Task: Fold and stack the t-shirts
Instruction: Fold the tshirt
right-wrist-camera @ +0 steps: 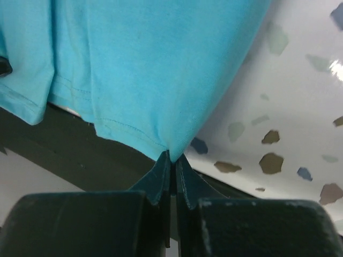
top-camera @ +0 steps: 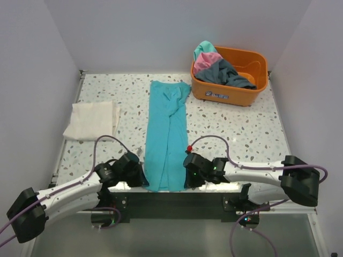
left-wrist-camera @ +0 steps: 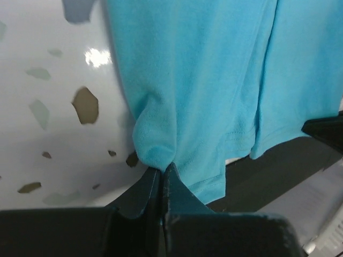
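Left end effector [left-wrist-camera: 162, 174] is clamped tight on the near left corner of a teal shirt [top-camera: 167, 134], with a small pinch of cloth bunched between its tips. Right end effector [right-wrist-camera: 172, 158] is clamped the same way on the near right corner, gripping the stitched hem. Both corners sit at the near edge of the worktop [top-camera: 241, 128], where the hem hangs slightly over a dark rail [top-camera: 171, 203].

One label shows: a small white and blue sticker [top-camera: 220, 95] on the front wall of the orange tub [top-camera: 251, 97]. Its writing is too small to read.

Lying flat in the middle of the speckled white worktop, the teal shirt is folded lengthwise into a long narrow strip that runs from the near edge toward the far side. It is plain, soft knit cloth with a double-stitched hem.

At the left lies a cream shirt [top-camera: 91, 120], folded into a rough square, well apart from the teal one. In the tub at the far right is a loose heap: a pink shirt [top-camera: 203, 61], a dark grey shirt [top-camera: 228, 72] and a second teal shirt [top-camera: 203, 49] at the tub's far left corner.
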Controlling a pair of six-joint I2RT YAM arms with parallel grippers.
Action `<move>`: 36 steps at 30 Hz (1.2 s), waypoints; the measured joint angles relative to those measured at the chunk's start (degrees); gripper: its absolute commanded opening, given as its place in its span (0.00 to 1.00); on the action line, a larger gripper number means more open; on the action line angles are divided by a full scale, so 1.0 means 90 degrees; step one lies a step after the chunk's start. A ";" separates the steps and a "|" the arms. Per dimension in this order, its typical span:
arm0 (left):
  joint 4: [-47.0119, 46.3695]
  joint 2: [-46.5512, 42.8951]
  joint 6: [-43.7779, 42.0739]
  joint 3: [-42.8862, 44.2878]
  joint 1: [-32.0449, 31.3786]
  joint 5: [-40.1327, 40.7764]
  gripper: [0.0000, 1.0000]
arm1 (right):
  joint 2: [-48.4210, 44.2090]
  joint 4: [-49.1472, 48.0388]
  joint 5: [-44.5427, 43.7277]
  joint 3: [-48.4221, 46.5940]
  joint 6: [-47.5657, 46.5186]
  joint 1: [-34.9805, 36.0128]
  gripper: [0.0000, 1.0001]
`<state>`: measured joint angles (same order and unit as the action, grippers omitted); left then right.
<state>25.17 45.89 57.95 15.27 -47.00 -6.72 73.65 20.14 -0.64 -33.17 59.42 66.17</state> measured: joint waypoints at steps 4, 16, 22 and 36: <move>0.0466 0.0010 0.0073 0.0233 -0.0505 -0.0066 0.00 | -0.0308 0.0296 -0.0039 -0.0005 0.0085 0.0449 0.00; 0.0481 0.0835 -0.0049 0.1387 -0.0578 0.0204 0.00 | -0.0765 0.1100 -0.1311 -0.0736 0.0107 0.0576 0.00; 0.0204 0.1290 -0.0282 0.2057 -0.0367 0.0665 0.00 | -0.0794 0.1064 -0.1824 -0.1229 -0.0289 -0.0143 0.00; -0.0631 0.3259 -0.1360 0.3708 0.1056 0.1617 0.00 | 0.1022 0.0595 -0.2140 -0.2900 -0.1600 -0.2040 0.00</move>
<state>19.49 75.22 45.71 48.64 -37.50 7.84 82.85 25.50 -19.90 -59.27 45.01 47.81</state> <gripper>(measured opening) 0.036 0.026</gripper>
